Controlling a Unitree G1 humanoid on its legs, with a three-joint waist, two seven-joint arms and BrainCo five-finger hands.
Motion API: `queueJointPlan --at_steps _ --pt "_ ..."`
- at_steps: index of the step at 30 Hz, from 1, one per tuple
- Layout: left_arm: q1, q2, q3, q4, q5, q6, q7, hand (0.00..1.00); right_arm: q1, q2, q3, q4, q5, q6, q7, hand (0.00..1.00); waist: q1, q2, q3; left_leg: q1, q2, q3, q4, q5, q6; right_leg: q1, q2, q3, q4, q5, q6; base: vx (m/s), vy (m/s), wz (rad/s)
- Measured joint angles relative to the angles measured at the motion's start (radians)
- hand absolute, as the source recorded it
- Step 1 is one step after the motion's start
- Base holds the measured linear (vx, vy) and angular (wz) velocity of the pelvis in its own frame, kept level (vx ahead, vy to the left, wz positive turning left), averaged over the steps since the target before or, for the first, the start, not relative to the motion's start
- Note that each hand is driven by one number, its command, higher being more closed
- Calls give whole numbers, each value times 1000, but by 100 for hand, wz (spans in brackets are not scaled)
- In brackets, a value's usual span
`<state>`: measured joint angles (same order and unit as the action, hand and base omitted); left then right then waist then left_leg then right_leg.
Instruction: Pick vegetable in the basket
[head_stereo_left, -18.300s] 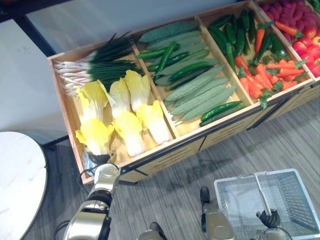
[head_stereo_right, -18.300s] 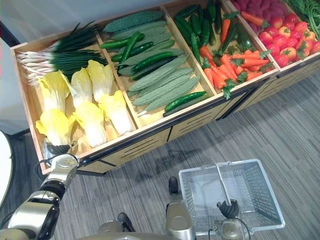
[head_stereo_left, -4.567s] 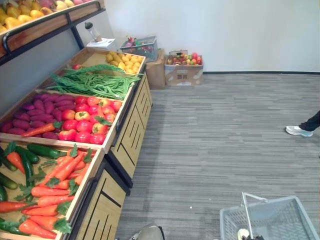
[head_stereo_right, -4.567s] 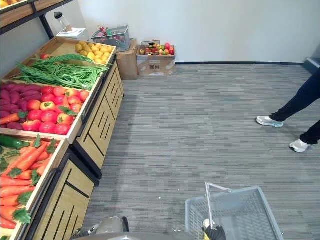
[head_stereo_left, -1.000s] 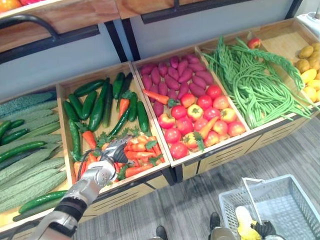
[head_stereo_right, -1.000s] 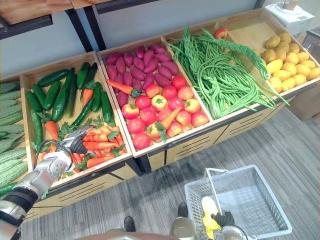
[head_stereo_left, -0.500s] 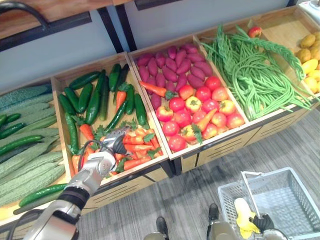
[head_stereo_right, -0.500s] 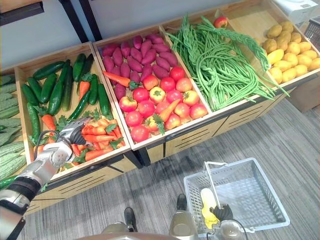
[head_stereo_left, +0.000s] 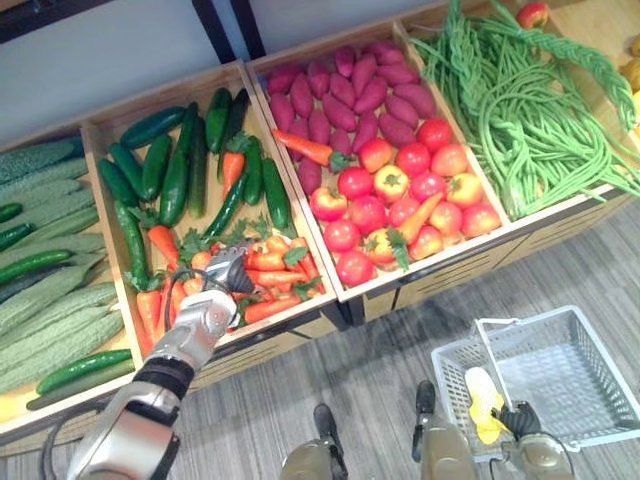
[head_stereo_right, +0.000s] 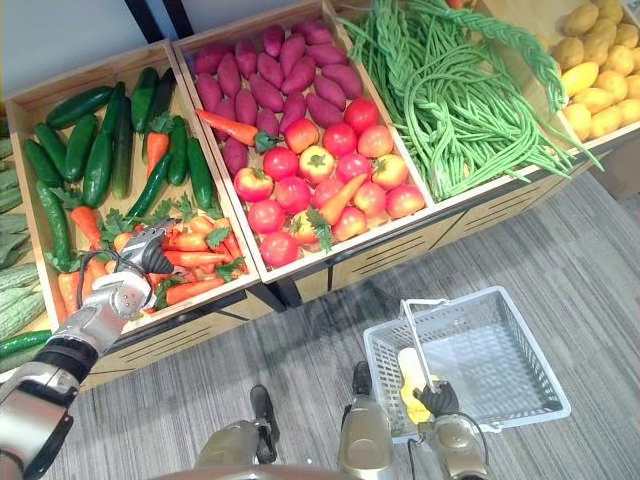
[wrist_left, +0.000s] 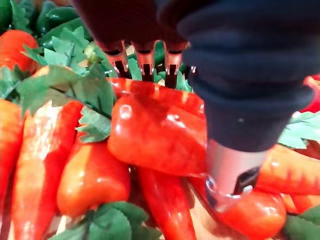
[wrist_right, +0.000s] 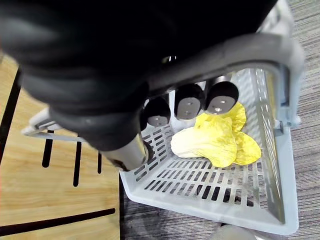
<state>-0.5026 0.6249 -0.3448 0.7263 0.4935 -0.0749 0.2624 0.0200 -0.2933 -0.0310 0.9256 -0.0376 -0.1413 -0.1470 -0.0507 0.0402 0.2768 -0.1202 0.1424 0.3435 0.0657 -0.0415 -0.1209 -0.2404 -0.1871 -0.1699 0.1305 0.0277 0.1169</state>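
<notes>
A carrot lies straight beneath the left hand, which reaches down into the heap of carrots, with cucumbers just beyond it. Whether the hand has clamped on that carrot I cannot tell. The right hand is curled tight round the handle of the grey basket, and below that hand a yellow cabbage lies on the basket floor.

Nothing legible.
No lettering on the pale wooden crate under my left hand or the grey plastic mesh basket in my right hand.
</notes>
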Motion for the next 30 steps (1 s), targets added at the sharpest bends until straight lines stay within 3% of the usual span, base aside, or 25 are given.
queueJointPlan --at_steps 3,8,15,30 --pt "-27 -3 20 22 0 -1 42 100 -11 -4 1 -9 1 -3 -2 100 1 -1 15 -28 11 23 13 -19 9 -20 0 6 11 -1 -2 -67 -4 1" --pt "-58 -33 42 37 -1 -8 76 100 -25 -5 1 -11 17 -3 -10 100 1 -8 34 -38 23 61 31 4 20 -36 0 12 15 0 -3 34 -2 2" --pt "-71 -56 46 34 -5 -8 88 100 -32 -5 1 -16 17 -3 -13 100 25 -12 49 -52 24 63 43 3 20 -47 4 21 14 3 -7 18 6 0" --pt "-62 -49 89 36 -7 -2 98 100 -25 -3 1 -7 16 -4 -28 100 21 -11 49 6 26 62 28 3 20 6 12 19 0 3 -7 2 1 -1"
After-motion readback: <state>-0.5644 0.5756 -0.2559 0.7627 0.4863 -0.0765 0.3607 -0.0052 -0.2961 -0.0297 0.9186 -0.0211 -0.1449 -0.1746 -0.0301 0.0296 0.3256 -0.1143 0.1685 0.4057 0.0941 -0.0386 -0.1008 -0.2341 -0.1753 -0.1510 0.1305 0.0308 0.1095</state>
